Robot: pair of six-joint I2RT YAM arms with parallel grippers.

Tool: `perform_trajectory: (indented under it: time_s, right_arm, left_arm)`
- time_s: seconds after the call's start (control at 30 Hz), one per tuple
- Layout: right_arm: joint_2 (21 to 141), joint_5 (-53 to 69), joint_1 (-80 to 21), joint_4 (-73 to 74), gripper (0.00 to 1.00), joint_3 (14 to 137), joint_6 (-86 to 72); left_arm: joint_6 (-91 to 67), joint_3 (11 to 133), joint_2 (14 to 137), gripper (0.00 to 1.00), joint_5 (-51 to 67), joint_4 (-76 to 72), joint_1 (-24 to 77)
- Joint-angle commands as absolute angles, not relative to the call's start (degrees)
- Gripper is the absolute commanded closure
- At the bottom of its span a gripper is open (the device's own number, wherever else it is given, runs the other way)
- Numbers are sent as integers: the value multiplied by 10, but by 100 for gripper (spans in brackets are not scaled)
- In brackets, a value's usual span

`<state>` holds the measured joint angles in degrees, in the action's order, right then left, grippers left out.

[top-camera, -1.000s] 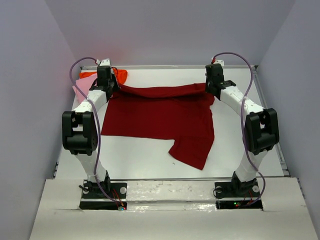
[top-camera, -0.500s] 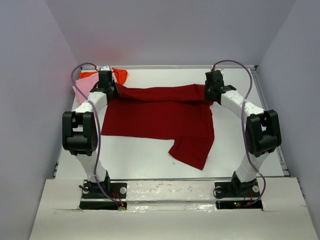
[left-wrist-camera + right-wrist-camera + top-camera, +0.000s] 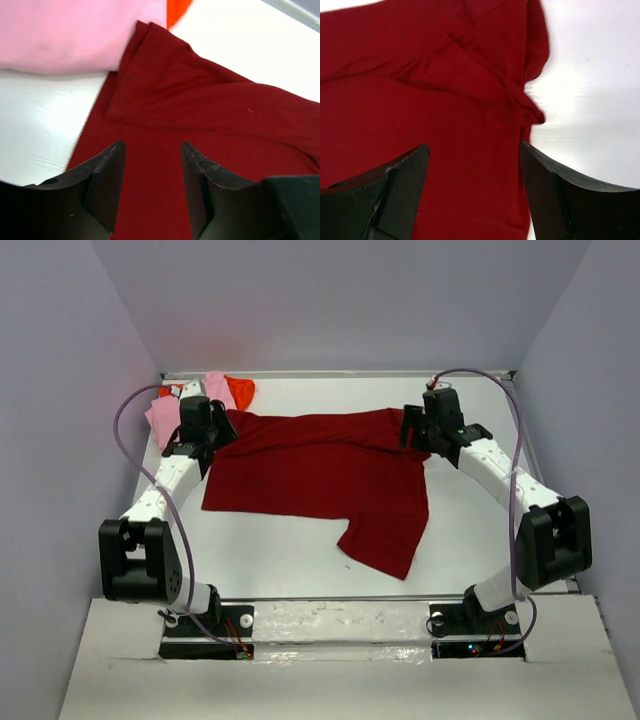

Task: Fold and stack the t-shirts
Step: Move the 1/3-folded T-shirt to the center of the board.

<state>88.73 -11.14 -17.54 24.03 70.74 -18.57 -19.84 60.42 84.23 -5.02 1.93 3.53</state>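
Note:
The dark crimson t-shirt (image 3: 320, 470) lies spread on the white table (image 3: 480, 530), its far edge folded over and one sleeve hanging toward the near side. My left gripper (image 3: 218, 430) hovers open over its far left corner, and in the left wrist view (image 3: 152, 150) only crimson cloth (image 3: 210, 110) shows between the fingers. My right gripper (image 3: 410, 430) stands open over the far right corner (image 3: 472, 150), above the crumpled sleeve (image 3: 520, 100). The pink t-shirt (image 3: 165, 415) and the orange-red t-shirt (image 3: 240, 390) lie bunched at the far left corner.
A raised rail (image 3: 340, 374) runs along the table's far edge, with grey walls close on both sides. The pink cloth (image 3: 75, 30) and an orange-red tip (image 3: 177, 10) lie just beyond the crimson shirt's left corner. Both arm bases stand at the near edge.
Both grippers have opened and let go of the crimson shirt's far edge, which now rests flat. Both arms have swung outward and lower, uncovering the pink shirt.

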Motion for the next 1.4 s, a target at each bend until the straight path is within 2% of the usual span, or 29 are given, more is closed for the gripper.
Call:
perform_trajectory:
  time_s: [0.0,0.17,0.4,0.93,1.37]
  right_arm:
    - [852,-40,-192,229,22,672,-218]
    - [832,-27,-228,209,22,624,-236]
    - [855,16,-277,166,22,573,-282]
    - [943,102,-287,118,24,553,-323]
    - [961,77,-287,180,25,567,-354]
  left_arm:
    - [-258,545,801,43,24,-17,40]
    - [-300,475,762,43,50,-43,76]
    - [-319,437,786,43,29,-60,120]
    - [-330,431,895,45,33,-104,136]
    - [-339,461,943,47,58,-46,154]
